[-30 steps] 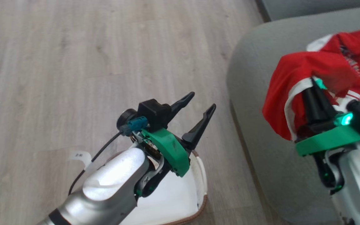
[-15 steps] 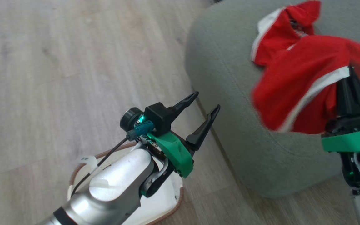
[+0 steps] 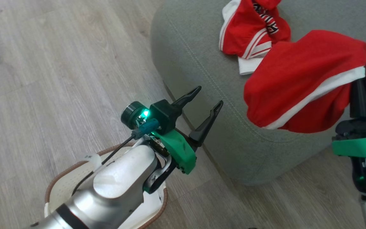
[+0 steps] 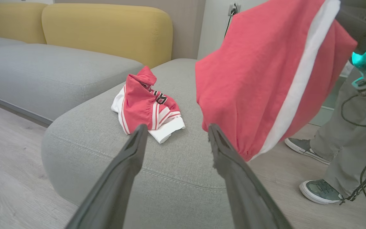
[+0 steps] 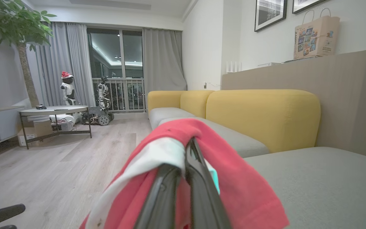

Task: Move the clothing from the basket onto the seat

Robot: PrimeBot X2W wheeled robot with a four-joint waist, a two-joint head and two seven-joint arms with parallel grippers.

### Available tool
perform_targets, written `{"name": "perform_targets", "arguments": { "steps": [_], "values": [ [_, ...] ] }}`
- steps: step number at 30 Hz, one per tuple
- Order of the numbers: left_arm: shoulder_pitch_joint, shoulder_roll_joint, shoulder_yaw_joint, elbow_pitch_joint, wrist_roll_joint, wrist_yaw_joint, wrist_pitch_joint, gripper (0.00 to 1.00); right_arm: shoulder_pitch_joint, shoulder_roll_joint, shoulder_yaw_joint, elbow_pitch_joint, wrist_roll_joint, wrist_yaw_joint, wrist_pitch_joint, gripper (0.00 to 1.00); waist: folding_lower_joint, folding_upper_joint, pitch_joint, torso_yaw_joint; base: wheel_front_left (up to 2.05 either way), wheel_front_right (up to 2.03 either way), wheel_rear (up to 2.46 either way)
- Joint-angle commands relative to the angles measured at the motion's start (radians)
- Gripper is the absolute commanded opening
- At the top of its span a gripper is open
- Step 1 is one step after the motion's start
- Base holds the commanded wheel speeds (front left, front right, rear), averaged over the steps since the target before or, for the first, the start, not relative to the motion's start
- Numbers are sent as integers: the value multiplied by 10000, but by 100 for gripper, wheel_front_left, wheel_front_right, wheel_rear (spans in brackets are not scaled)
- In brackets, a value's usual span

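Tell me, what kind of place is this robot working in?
Most likely a home living room. There is a long sofa with yellow back cushions, a round low table on a wood-look floor, and curtained glass doors, with framed pictures on the wall.

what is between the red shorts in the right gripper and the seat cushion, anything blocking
Nothing visible. The shorts hang from the shut right gripper above a bare part of the seat; the jersey lies further back, and the open left gripper is off to the side.
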Motion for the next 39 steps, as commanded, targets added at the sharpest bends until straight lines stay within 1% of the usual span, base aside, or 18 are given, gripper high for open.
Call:
{"name": "perform_targets", "arguments": {
  "steps": [1,8,12,21,23,25,31,39],
  "values": [
    [-565,-30,408,-168,63,-27,-125,100,-116,-123,68,-472,-136,-2,-67,0,0,0,41,-92,0,0,0],
    [-605,-137,433,29,89,-112,-164,100,-290,-176,55,-538,-69,-2,-67,0,0,0,81,-155,0,0,0],
    [-609,-175,458,89,94,-160,-180,100,-715,-348,24,-251,55,-2,-67,0,0,0,145,-138,0,0,0],
    [-785,-204,535,4,209,-179,-201,100,-2589,-1237,-61,892,-72,-2,-67,0,0,0,639,260,0,0,0],
    [-846,-225,534,-15,240,-164,-201,100,-3027,-1462,-93,1232,-46,-2,-67,0,0,0,806,418,0,0,0],
    [-964,-245,503,-21,292,-148,-172,100,-3716,-1842,-164,1831,98,-2,-67,0,0,0,1085,676,0,0,0],
    [-1281,-334,433,-62,378,-137,-47,100,-4841,-2767,-547,3499,383,-2,-67,0,0,0,1788,1285,0,0,0],
    [-1823,-442,302,-114,609,-31,211,100,-6028,-3683,-523,5539,321,-2,-67,0,0,0,2887,2052,0,0,0]
  ]
}}
